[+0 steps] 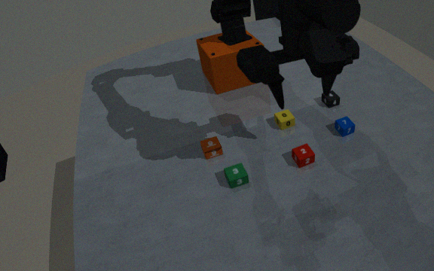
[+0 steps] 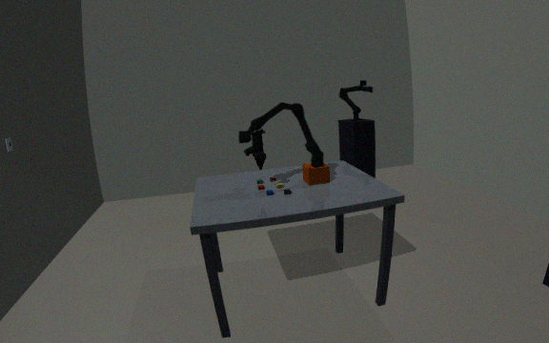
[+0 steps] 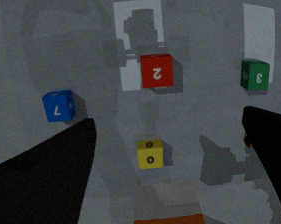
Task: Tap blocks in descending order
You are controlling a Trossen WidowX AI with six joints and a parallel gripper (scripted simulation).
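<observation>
My gripper (image 1: 305, 102) (image 2: 260, 169) (image 3: 173, 120) is open and empty, above the blocks. In the wrist view the red block 2 (image 1: 303, 155) (image 2: 261, 187) (image 3: 156, 71) and yellow block 0 (image 1: 285, 120) (image 2: 279, 185) (image 3: 150, 154) show between the fingers' lines. The blue block 7 (image 1: 344, 126) (image 2: 270, 192) (image 3: 59, 106) is by the left finger, the green block 3 (image 1: 236, 175) (image 2: 259, 181) (image 3: 255, 75) beyond the right one. An orange block (image 1: 212, 147) (image 2: 273, 179), digit unclear, is mostly hidden there. A black block (image 1: 331, 99) (image 2: 287, 191), perhaps 4, is outside the wrist view.
The arm stands on an orange base box (image 1: 221, 71) (image 2: 316, 174) at one side of the grey table (image 1: 145, 226) (image 2: 236, 210). The blocks lie apart from one another. A dark pedestal (image 2: 356, 143) with another small arm stands behind the table.
</observation>
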